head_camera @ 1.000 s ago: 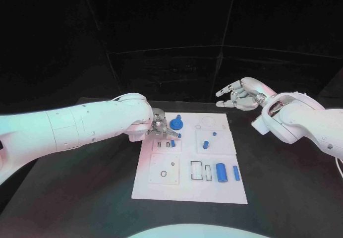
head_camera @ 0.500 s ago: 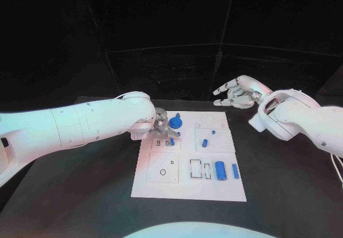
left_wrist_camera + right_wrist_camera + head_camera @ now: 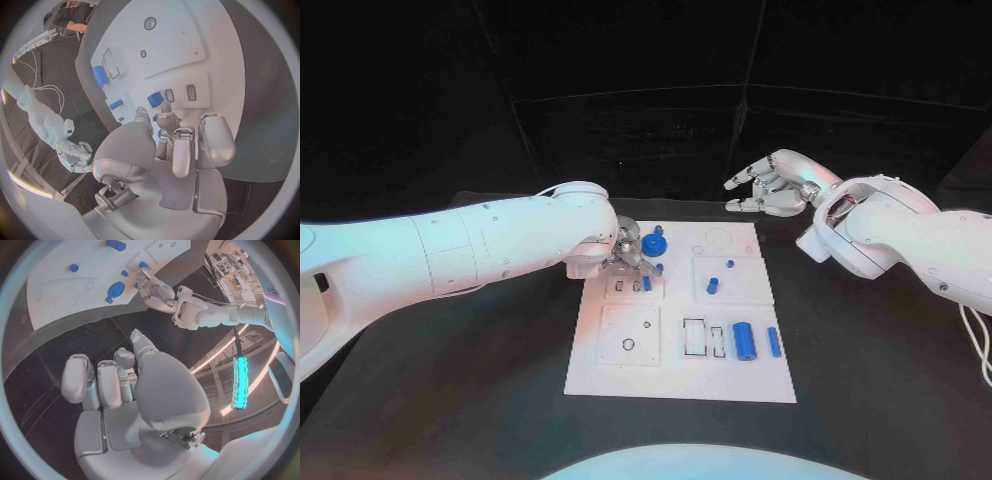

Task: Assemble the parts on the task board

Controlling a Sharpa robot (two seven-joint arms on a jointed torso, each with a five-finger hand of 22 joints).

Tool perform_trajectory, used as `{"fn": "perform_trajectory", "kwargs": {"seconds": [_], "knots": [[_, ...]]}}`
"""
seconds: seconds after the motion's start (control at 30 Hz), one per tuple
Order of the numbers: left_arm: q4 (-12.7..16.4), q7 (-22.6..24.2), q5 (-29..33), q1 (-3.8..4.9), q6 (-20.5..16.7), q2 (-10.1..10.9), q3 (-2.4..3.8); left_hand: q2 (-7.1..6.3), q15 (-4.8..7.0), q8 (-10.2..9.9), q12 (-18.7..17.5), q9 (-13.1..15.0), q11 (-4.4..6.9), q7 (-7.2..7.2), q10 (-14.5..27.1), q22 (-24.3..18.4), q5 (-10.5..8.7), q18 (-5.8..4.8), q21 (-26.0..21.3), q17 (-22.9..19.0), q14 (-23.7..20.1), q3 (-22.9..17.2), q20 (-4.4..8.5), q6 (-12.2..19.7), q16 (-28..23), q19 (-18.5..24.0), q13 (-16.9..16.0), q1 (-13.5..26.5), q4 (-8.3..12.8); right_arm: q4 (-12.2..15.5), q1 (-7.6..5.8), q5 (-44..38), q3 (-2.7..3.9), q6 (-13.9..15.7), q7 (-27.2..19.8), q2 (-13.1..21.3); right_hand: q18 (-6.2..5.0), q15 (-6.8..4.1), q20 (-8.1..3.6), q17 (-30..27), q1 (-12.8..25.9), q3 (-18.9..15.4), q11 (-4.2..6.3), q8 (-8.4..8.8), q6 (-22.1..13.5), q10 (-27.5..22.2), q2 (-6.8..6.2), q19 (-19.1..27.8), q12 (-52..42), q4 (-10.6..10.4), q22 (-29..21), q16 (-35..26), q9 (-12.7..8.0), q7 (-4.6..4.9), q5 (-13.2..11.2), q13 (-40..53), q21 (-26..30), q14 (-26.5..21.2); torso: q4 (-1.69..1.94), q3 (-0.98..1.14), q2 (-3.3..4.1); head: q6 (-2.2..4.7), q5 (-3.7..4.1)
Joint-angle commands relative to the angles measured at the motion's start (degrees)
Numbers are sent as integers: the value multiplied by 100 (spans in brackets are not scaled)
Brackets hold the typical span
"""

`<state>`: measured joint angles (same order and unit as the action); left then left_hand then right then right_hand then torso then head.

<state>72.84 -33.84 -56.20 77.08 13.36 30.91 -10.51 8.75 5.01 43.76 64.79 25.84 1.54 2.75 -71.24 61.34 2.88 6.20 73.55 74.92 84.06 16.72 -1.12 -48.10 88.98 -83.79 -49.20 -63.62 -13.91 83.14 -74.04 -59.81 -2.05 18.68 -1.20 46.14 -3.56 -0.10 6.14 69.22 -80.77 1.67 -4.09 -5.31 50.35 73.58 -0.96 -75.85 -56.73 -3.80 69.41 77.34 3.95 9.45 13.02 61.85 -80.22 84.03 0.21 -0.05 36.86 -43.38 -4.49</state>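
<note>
The white task board (image 3: 625,372) lies in the middle of the black table. My left hand (image 3: 629,258) hovers low over its far left part, fingers curled together, beside a blue gear (image 3: 656,247). In the left wrist view two fingertips (image 3: 165,106) flank a small blue block (image 3: 154,99) standing in the board next to two empty slots (image 3: 191,92). They do not grip it. My right hand (image 3: 769,185) hangs in the air beyond the board's far edge, fingers apart, holding nothing.
Further blue parts lie on the board: a peg (image 3: 713,286), a small stud (image 3: 730,265), a thick cylinder (image 3: 744,341) and a thin bar (image 3: 773,341). Empty rectangular slots (image 3: 694,339) sit beside the cylinder. Black table surrounds the board.
My left hand has edged a little nearer to the small blue block. The right hand has drifted slightly to the left. The whole picture has shifted a bit.
</note>
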Motion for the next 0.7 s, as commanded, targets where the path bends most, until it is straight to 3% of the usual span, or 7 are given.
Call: {"fn": "perform_trajectory", "kwargs": {"seconds": [0.03, 0.7], "knots": [[-25, -66, -34, 3, 204, -18, 3, 10, 23, 39, 21, 10, -7, -4, -24, 12, -5, -119, 25, 1338, 555, -14, 36, 35, 36, -6, -9, -71, -12, -6, -11, -162, 3, -97, 1, -15, -108, -21, -8, -5, -37, -26, 3, 27, -23, -26, -8, 27, 32, -1, -5, -11, -9, -1, 22, -2, 20, 137, -1, 4, -1, -11, 7], [-189, -65, -34, -20, 240, -118, 2, 13, 23, 70, 28, 34, -7, -3, -20, 5, -5, -116, 20, 1342, 556, -17, 35, 57, 37, 1, -10, -125, 5, -38, -11, -186, 3, -129, 1, -35, -113, -19, -6, -38, -26, -28, -1, 29, -31, -41, 11, 44, 58, -20, -35, -40, -8, 3, 30, -24, 40, 130, 3, 3, 1, -97, 38]]}}
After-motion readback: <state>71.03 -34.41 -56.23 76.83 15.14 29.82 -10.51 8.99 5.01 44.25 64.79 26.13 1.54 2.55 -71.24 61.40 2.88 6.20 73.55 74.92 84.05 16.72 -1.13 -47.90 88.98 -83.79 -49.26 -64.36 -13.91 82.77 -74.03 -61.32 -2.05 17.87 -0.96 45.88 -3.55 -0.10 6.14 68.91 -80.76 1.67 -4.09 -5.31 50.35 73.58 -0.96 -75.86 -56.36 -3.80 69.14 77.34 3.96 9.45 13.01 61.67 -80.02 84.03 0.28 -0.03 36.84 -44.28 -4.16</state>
